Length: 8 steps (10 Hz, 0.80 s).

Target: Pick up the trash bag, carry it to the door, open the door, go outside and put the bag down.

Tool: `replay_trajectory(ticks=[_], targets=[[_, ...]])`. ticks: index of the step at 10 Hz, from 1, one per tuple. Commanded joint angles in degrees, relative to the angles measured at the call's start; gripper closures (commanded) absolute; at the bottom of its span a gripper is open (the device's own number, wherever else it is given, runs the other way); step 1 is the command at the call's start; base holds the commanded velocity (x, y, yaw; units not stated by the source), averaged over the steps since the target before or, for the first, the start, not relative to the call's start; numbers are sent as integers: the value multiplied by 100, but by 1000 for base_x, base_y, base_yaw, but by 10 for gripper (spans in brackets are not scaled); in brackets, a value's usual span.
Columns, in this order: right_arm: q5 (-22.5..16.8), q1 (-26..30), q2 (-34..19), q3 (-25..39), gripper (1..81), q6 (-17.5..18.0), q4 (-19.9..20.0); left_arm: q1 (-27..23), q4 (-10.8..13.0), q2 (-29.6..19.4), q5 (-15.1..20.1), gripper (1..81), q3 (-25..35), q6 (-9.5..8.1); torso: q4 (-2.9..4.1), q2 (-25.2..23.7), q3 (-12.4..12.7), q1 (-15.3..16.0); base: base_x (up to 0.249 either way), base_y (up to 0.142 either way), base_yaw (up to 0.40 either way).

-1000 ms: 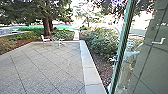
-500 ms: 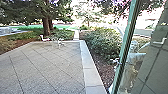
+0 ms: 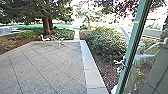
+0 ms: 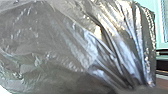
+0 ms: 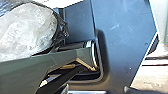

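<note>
Grey, shiny plastic of the trash bag [image 4: 62, 47] spreads over much of the left wrist view, its folds drawn together low down, where my left gripper [image 4: 136, 89] is shut on it. The fingertips are hidden by the plastic. In the right wrist view, a pale, crumpled bulge of the bag [image 5: 27, 30] lies beside the robot's own bar, with dark film around it. How my right gripper stands cannot be made out. The glass door's green-tinted frame [image 3: 135, 47] leans across the right of the head view, swung outward with the paved yard in front.
Paving [image 3: 47, 62] stretches ahead, bordered on the right by a pale curb [image 3: 92, 67] and bushes [image 3: 105, 42]. A small table [image 3: 60, 42] and a chair [image 3: 44, 38] stand at the far edge, near a tree. My reflection [image 3: 140, 60] shows in the glass, on the right.
The door's frame has shifted to the right across the head view, while the yard has stayed nearly in place. My reflection in the glass has also shifted right, arms raised.
</note>
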Motion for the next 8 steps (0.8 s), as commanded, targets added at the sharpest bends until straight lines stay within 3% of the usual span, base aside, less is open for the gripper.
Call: replay_trajectory(ticks=[1,4,8], targets=[[-338,225,125,111,10,-63,-63,-255,7,-11,375,811,27,36,0,0,0,0,125,78,0],[-338,225,125,111,10,-63,-63,-255,7,-3,375,811,27,36,0,0,0,0,124,69,0],[-338,225,125,111,10,-63,-63,-255,7,-3,375,811,27,36,0,2,0,-4,113,0,0]])
